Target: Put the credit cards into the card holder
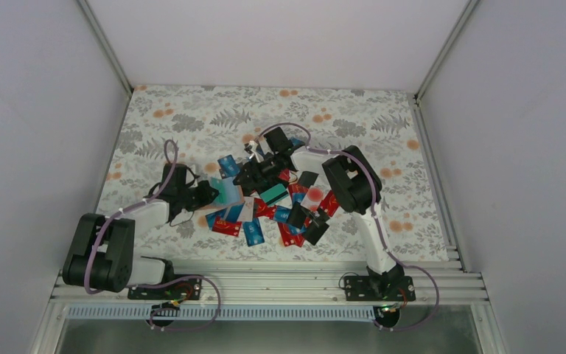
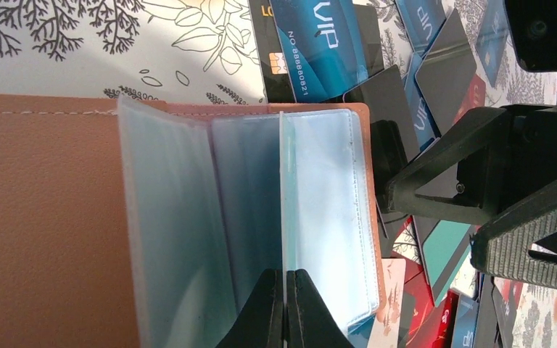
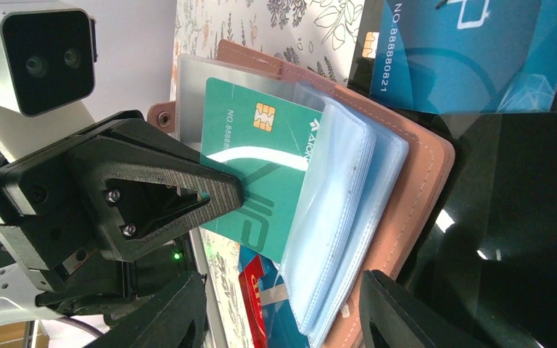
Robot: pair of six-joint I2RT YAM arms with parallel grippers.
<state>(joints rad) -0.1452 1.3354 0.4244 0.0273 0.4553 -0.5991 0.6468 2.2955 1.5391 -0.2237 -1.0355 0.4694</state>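
Left gripper point(image 2: 284, 308): fingertips pinched tight on thin clear sleeve point(image 2: 319, 203) of card holder point(image 2: 43, 217). Holder: tan grained leather, stitched rim, lying open. Teal card point(image 3: 261, 167) lodged among sleeves. Right gripper point(image 3: 283, 301): jaws half apart astride holder's edge, gripping nothing. Glossy credit cards point(image 2: 319, 43) crowd holder's right side; floral tabletop point(image 2: 116, 43) borders stitched rim.

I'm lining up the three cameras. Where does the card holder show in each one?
Top: card holder is left of centre, at the card pile's left edge.
Left wrist: it fills the left and centre, with its clear sleeves fanned out.
Right wrist: centre to right, with a green card in a sleeve.
Shared landmark: the left gripper pinching a sleeve.
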